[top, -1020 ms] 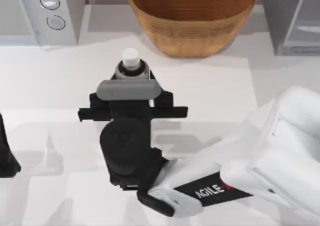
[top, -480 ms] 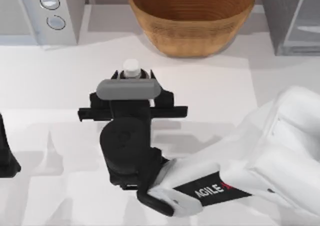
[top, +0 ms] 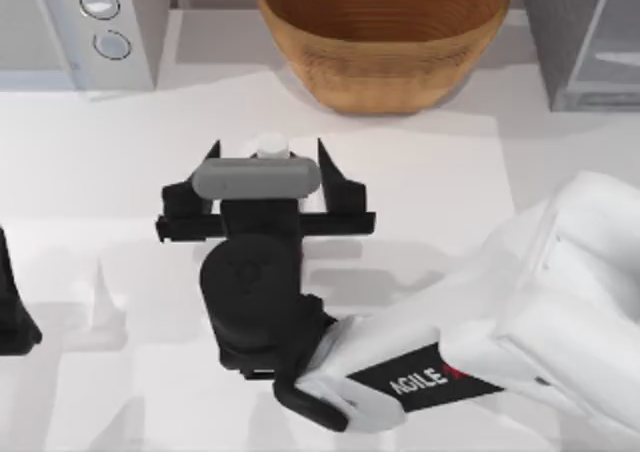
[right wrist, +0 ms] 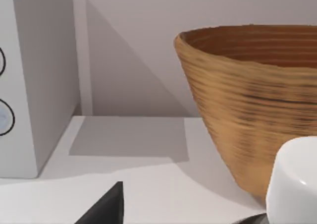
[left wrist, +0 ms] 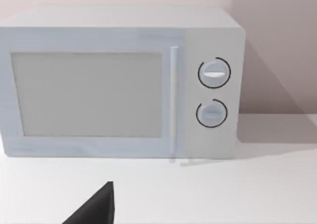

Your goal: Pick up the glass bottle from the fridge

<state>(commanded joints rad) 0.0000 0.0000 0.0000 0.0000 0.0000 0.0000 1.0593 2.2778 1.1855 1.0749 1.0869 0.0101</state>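
The glass bottle shows its white cap [top: 268,144] just past the grey bar on my right wrist, in the middle of the table. My right gripper [top: 268,158] is open. Its two black fingers [top: 213,159] stand wide apart on either side of the cap without touching it. The rest of the bottle is hidden under the wrist. In the right wrist view the cap [right wrist: 293,180] sits close to the camera, beside one dark fingertip [right wrist: 105,207]. The fridge [top: 585,42], dark grey with a pale panel, stands at the back right. My left gripper [top: 12,317] is parked at the left edge.
A woven bowl [top: 385,34] stands at the back middle, just beyond the bottle, and appears large in the right wrist view [right wrist: 252,100]. A white microwave with two knobs [top: 80,22] occupies the back left and faces the left wrist camera [left wrist: 119,80].
The right gripper's fingers have spread apart and let go of the bottle. The cap has slid closer to the wrist, and the bottle's dark shoulder is now hidden.
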